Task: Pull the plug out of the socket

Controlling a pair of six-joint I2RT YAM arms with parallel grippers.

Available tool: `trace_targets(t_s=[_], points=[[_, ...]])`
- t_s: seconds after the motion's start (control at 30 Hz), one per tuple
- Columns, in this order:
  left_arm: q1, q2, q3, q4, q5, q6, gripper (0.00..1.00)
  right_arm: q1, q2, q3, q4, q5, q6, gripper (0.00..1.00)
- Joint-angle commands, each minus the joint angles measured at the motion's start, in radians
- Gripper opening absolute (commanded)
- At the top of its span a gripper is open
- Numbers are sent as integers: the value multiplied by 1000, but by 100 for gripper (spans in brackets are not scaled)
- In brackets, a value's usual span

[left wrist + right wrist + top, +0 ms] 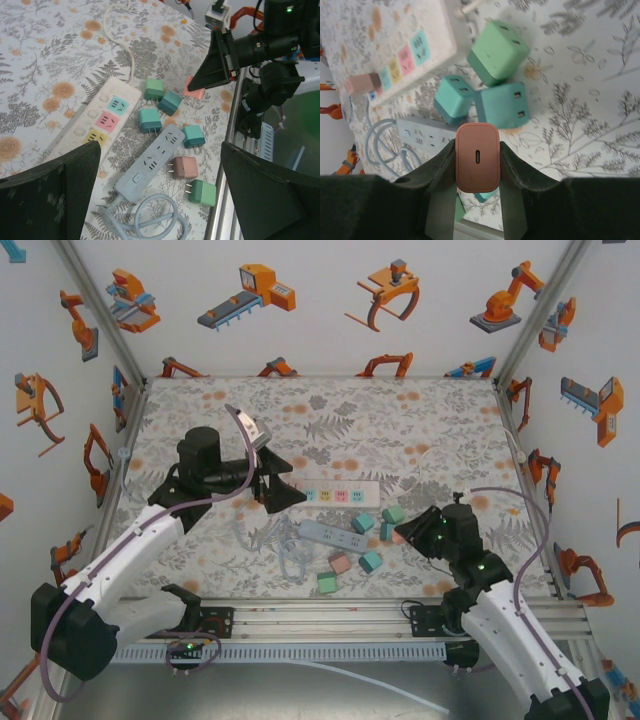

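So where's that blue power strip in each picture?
Top external: blue power strip mid-picture, just below the white strip.
Left wrist: lower middle, right of the white strip.
Right wrist: left of centre, behind the right tool gripping a pink plug.
Shared landmark: the white strip with coloured sockets.

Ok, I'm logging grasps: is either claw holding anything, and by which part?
The right claw pinches the pink plug by its two sides; the left claw is open, holding nothing.
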Motion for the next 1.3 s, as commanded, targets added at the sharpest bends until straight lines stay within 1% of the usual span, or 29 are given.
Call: trace_targets(t_s=[0.0, 0.07, 0.17, 0.33, 0.5, 0.67, 0.73, 0.8, 0.97, 1.13, 1.27], points=[[-18, -22, -25, 34, 133, 111, 97, -6, -37, -29, -43, -32, 52, 7], [-35, -25, -31, 16, 143, 159, 97, -5, -49, -55, -36, -40, 65, 8], [-66, -27, -27, -53, 150, 253, 97, -6, -49, -89, 0, -47, 79, 9], [-101, -24, -17, -129, 97, 322, 97, -6, -21, -129, 63, -54, 90, 14], [-103, -25, -15, -136, 63, 324, 97, -6, 14, -147, 101, -45, 84, 30], [-103, -24, -12, -144, 32, 321, 97, -6, 30, -138, 78, -26, 80, 38], [-102, -24, -8, -153, 16, 321, 97, -6, 32, -129, 53, -13, 80, 44], [-103, -23, -5, -157, 6, 320, 97, -6, 33, -122, 36, -9, 80, 48], [-102, -27, -8, -155, -29, 317, 97, -6, 26, -102, -5, 3, 65, 50], [-103, -47, -17, -145, -126, 305, 97, -6, 14, -43, -70, 54, 30, 52], [-102, -79, -40, -113, -191, 298, 97, -6, 14, 6, -70, 83, -18, 54]])
